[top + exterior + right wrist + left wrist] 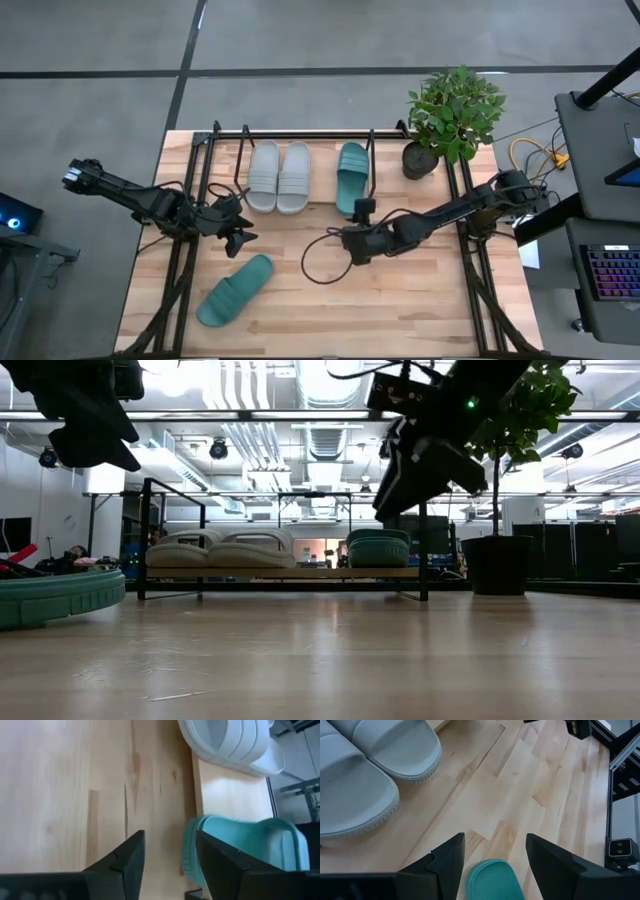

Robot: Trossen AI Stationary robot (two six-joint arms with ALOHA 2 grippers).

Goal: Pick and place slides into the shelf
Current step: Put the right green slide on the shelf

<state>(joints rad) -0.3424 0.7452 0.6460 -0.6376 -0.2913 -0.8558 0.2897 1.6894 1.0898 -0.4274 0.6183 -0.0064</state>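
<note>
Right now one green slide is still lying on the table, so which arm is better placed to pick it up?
The left arm. Its part-open gripper hangs well above the table, near the loose green slide, which shows between its fingers in the left wrist view. The right gripper, also part-open, is beside the shelf, farther away.

Bright, even indoor light w/ soft, faint shadows on the wood table (400, 300). Low view is backlit by ceiling lights (330, 385) (glare overhead), so both arms read as dark silhouettes; near tabletop is blurred. Right wrist view is soft, out of focus.
</note>
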